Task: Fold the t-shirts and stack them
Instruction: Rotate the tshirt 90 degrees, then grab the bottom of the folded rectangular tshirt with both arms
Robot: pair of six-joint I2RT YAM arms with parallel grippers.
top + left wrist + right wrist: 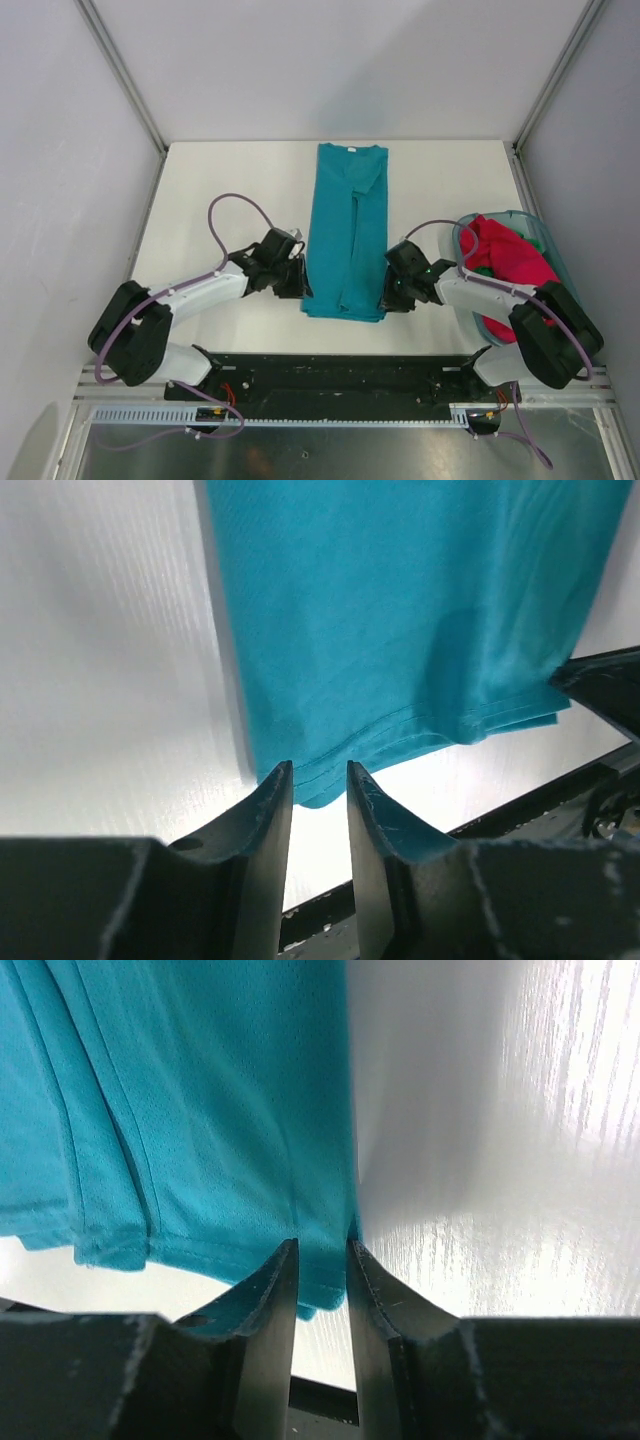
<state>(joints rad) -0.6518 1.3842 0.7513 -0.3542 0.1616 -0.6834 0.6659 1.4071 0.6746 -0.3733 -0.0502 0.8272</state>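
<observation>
Got the teal t-shirt (pixel 347 232) folded into a long strip, flat in the middle of the white table (pixel 220 180), collar at the far end. Seeing the left gripper (pixel 320 772) at its near left corner with fingers a bit spread and only the hem tip poking in. Same spot on the other corner for the right gripper (pixel 322 1248), with cloth filling the gap, but honestly can't tell if pinching or loose. Also spotting a magenta t-shirt (pixel 505 255) bunched in the teal basket (pixel 548 238) on the right.
</observation>
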